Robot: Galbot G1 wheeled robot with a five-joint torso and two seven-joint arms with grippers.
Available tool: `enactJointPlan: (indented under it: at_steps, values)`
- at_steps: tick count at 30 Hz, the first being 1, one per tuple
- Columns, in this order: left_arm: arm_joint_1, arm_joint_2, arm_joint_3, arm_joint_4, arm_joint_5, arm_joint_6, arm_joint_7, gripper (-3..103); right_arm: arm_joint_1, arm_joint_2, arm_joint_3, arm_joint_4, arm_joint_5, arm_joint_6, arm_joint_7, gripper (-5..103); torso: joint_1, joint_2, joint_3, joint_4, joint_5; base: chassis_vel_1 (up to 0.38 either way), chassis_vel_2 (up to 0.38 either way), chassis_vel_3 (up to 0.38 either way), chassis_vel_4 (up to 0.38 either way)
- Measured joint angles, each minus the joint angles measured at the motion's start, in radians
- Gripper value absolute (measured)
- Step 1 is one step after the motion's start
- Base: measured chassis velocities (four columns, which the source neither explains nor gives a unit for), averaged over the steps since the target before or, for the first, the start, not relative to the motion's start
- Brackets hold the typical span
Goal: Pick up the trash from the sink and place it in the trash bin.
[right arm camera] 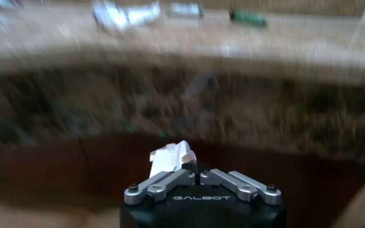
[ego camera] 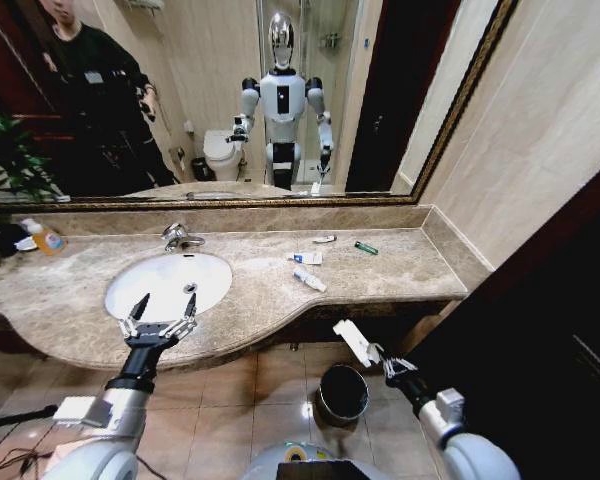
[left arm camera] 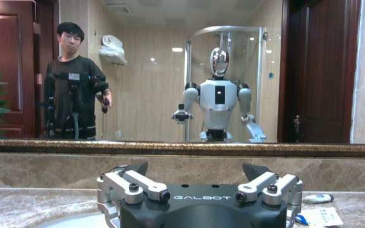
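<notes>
A: What does the right gripper point(ego camera: 380, 360) have?
B: A white sachet point(ego camera: 355, 342), flat and oblong, sticking up and to the left out of the clenched jaws. It sits low and right of centre in the head view, above the trash bin point(ego camera: 342, 393), a small round black bucket with a glossy dark liner on the tiled floor.

A: And the right wrist view?
B: The same white sachet point(right arm camera: 173, 156) juts from the closed gripper point(right arm camera: 198, 175) at bottom centre; the counter edge behind is blurred.

A: The left gripper point(ego camera: 162, 312)?
B: Jaws spread wide, holding nothing, at lower left over the front rim of the sink point(ego camera: 140, 275), a white oval basin with a chrome faucet point(ego camera: 178, 237) in a beige-brown marble counter point(ego camera: 400, 265).

A: What trash is left?
B: On the counter, right of the basin: a white tube with blue marks point(ego camera: 309, 280), a white-and-blue sachet point(ego camera: 306, 258), a small white tube point(ego camera: 324, 239) and a green tube point(ego camera: 366, 248) toward the back. At far left stands a bottle of orange liquid point(ego camera: 46, 238).
</notes>
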Motion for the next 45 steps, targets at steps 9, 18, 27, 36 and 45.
enactJointPlan:
  at_steps: [9, 18, 27, 36, 45]
  values:
    - [0.0, 0.0, 0.0, 0.0, 0.0, 0.0, 0.0, 100, 0.183, 0.096, -0.006, -0.397, -0.15, 0.139, 0.046, 0, 0.0, 0.0, 0.0, 0.0, -0.0003, 0.0, 0.0, 0.0, 0.0]
    - [0.0, 0.0, 0.0, 0.0, 0.0, 0.0, 0.0, 100, 0.286, 0.187, -0.004, -0.631, -0.218, 0.226, 0.138, 0, 0.0, 0.0, 0.0, -0.0001, -0.0003, 0.0, 0.0, 0.0, 0.0]
    - [0.0, 0.0, 0.0, 0.0, 0.0, 0.0, 0.0, 100, 0.334, 0.234, -0.003, -0.742, -0.284, 0.282, 0.115, 0, 0.0, 0.0, 0.0, -0.0001, -0.0003, 0.0, 0.0, 0.0, 0.0]
    - [0.0, 0.0, 0.0, 0.0, 0.0, 0.0, 0.0, 100, 0.349, 0.25, 0.005, -0.815, -0.321, 0.307, 0.11, 0, 0.0, 0.0, 0.0, -0.0001, -0.0003, 0.0, 0.0, 0.0, 0.0]
    - [0.0, 0.0, 0.0, 0.0, 0.0, 0.0, 0.0, 100, 0.355, 0.275, 0.004, -0.831, -0.35, 0.315, 0.118, 0, 0.0, 0.0, 0.0, -0.0001, -0.0002, 0.0, 0.0, 0.0, 0.0]
